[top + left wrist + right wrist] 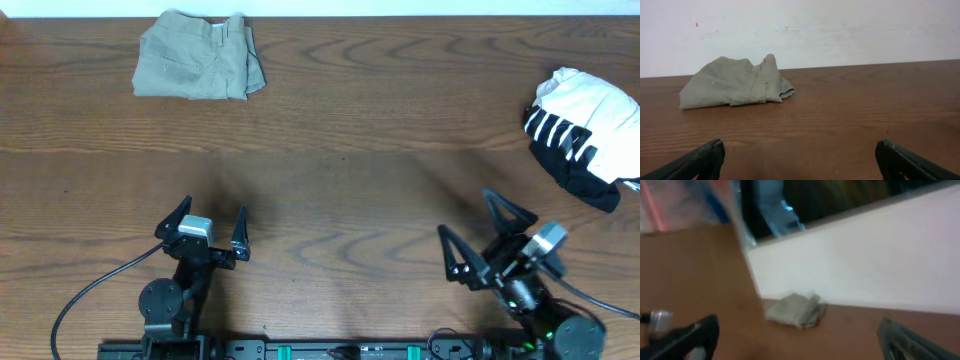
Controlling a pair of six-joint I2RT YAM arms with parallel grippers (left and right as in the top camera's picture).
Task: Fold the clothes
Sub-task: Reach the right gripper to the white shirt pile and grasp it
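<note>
The 2 claws, left claw [213, 212] and right claw [464, 212], are spread wide and empty at the near edge of the counter [350, 150]. The khaki trousers [198, 68] lie crumpled at the far left. The white black-striped T-shirt [585, 120] sits bunched at the right edge, partly cut off. The right wrist view is blurred.

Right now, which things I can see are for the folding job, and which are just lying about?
For the job:
- beige trousers, in a loose heap at the far left of the table
- white T-shirt with black stripes, bunched up at the right edge

Just lying about:
- wooden table
- black cable by the left arm
- white wall behind
</note>
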